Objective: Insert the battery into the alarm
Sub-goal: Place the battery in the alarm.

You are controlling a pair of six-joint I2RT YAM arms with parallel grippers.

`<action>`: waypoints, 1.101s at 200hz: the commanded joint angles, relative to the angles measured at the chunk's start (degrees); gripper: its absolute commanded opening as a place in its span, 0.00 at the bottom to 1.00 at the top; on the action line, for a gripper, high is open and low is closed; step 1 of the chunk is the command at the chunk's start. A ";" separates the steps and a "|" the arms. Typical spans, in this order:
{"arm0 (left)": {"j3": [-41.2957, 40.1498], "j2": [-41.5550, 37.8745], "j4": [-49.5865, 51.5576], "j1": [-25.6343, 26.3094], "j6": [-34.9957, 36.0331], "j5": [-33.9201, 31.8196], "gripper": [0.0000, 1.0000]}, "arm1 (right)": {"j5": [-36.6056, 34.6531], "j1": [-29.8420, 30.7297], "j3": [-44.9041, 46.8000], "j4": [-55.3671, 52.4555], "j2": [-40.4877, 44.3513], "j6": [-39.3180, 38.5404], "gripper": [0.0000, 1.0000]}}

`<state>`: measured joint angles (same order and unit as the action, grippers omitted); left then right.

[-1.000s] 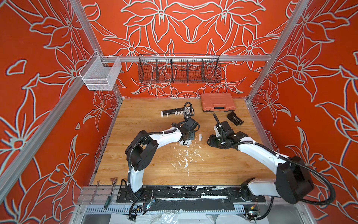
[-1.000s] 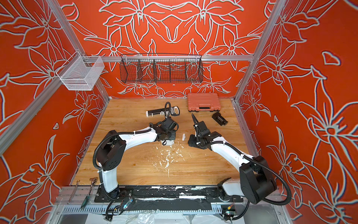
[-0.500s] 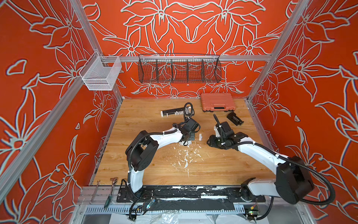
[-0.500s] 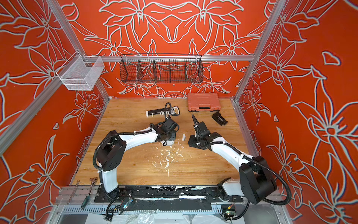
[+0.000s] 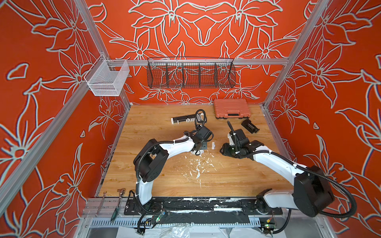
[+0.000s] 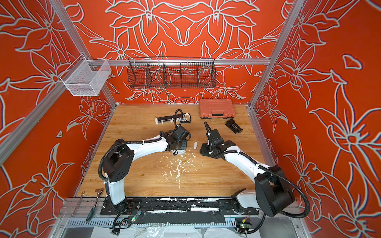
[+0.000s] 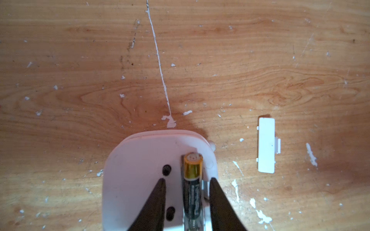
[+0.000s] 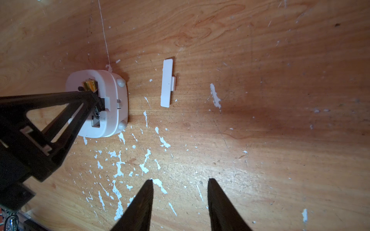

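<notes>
Robot arms lean over the wood table (image 5: 165, 177) in both top views. The left gripper (image 5: 201, 145) points down onto the white alarm (image 5: 201, 152), mostly hidden beneath it at mid-table, and the right gripper (image 5: 223, 149) sits low over the boards nearby. A small white cover (image 5: 213, 145) lies between them, with white flecks (image 5: 198, 169) scattered in front. An orange case (image 5: 231, 108) and a black-and-white tool (image 5: 183, 119) sit well apart at the back. From the left wrist, the alarm (image 7: 140, 170) lies face down, plain back up. The battery (image 7: 192, 180) lies in its recess, gold end toward the alarm's rounded edge. The left gripper's black fingers (image 7: 158, 200) stand narrowly parted either side of the battery, a gap showing on each side, gripping nothing. The cover (image 7: 266, 145) rests flat on the table near the alarm, not touching it. From the right wrist, the right gripper (image 8: 180, 181) is partly spread with only flecked wood between its tips, holding nothing. Beyond it a left finger (image 8: 50, 99) crosses the alarm (image 8: 112, 112), where the battery (image 8: 90, 85) shows its gold end in the recess. The cover (image 8: 167, 83) lies just beside.
</notes>
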<state>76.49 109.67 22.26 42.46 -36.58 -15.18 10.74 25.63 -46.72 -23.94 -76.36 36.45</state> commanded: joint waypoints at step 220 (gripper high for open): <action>-13.53 -19.91 7.59 -11.78 -6.84 30.92 0.55 | 9.42 4.16 -33.19 -3.73 -30.92 -7.21 0.47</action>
<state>64.84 91.18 31.83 30.74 -41.60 12.71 18.06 29.61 -76.25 -25.28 -105.03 31.88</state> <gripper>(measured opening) 0.550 0.471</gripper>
